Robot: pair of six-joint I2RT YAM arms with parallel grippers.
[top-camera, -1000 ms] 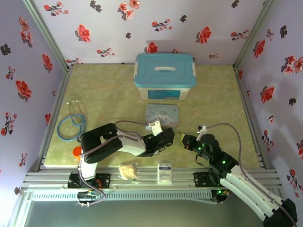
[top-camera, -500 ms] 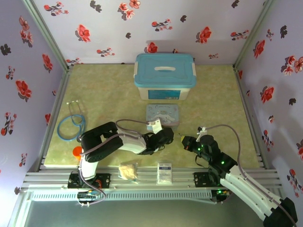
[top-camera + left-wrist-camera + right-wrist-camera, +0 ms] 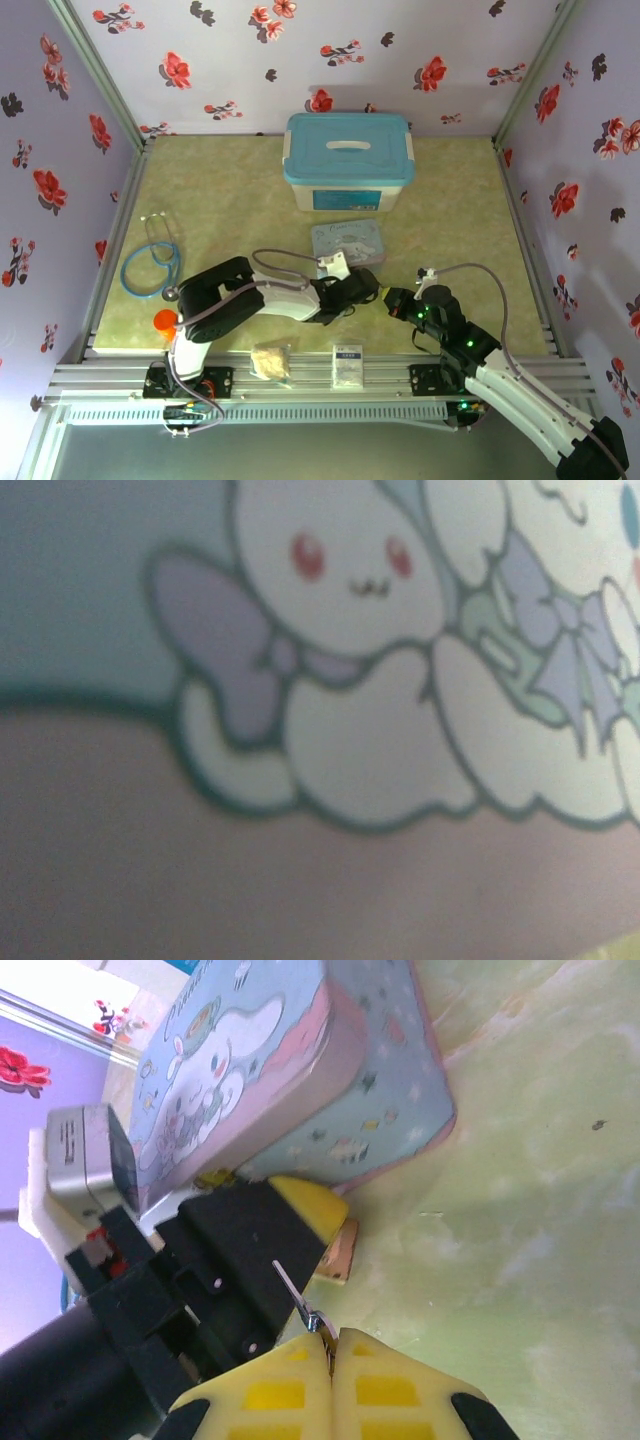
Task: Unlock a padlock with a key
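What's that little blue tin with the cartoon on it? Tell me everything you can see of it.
The tin is a flat rectangular box with rounded corners, seemingly metal. Its pale blue lid shows white long-eared cartoon animals with bows; the side wall is pinkish and blue with tiny prints. It lies flat and closed on the table, just in front of the big storage box. The left gripper sits by its near side; contact cannot be told.

Overhead camera looks down, both wrist cameras close, sharing the tin (image 3: 300, 1090)
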